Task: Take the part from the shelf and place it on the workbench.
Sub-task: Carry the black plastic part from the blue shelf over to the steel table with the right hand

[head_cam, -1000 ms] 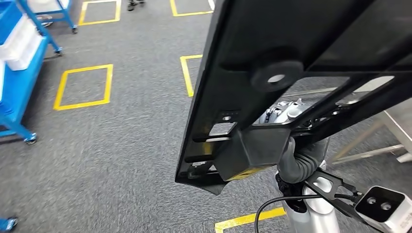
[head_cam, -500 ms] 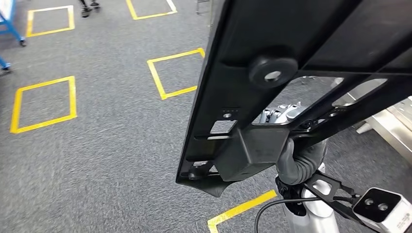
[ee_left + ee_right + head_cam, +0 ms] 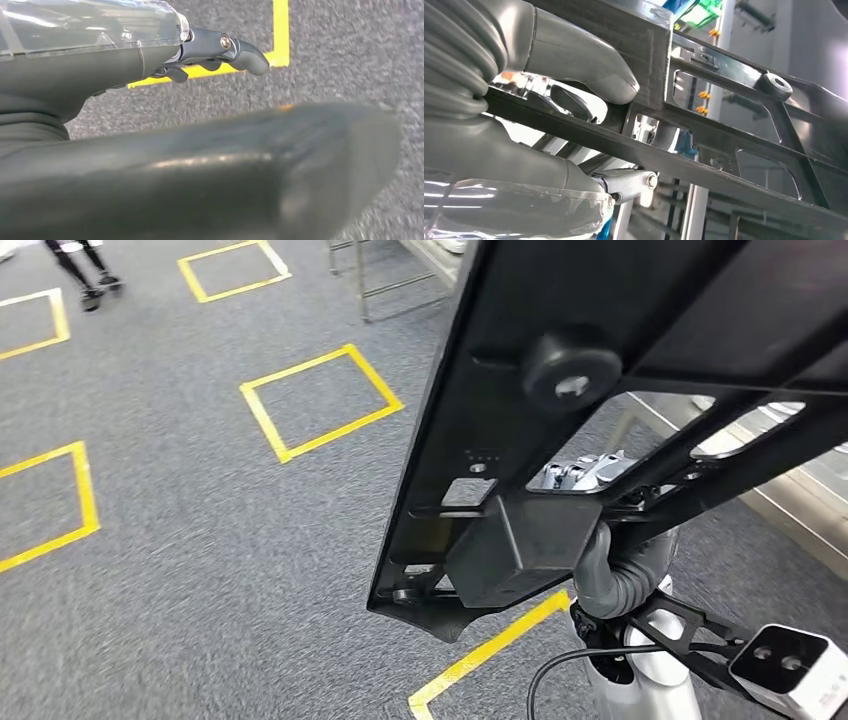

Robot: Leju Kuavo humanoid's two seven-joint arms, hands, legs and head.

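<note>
Grey carpet with yellow taped squares (image 3: 318, 403) has slid leftward under you: the robot is turning. Your right hand (image 3: 618, 565) stays clamped on the large black moulded plastic frame part (image 3: 620, 370), carried; left hand (image 3: 220, 50) hangs empty, fingers apart. Steel workbench (image 3: 800, 495) is nearing.

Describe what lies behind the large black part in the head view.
Through the black part's cutouts show the right hand gripping it and a metal workbench. The part hides most of the bench and floor beyond.
</note>
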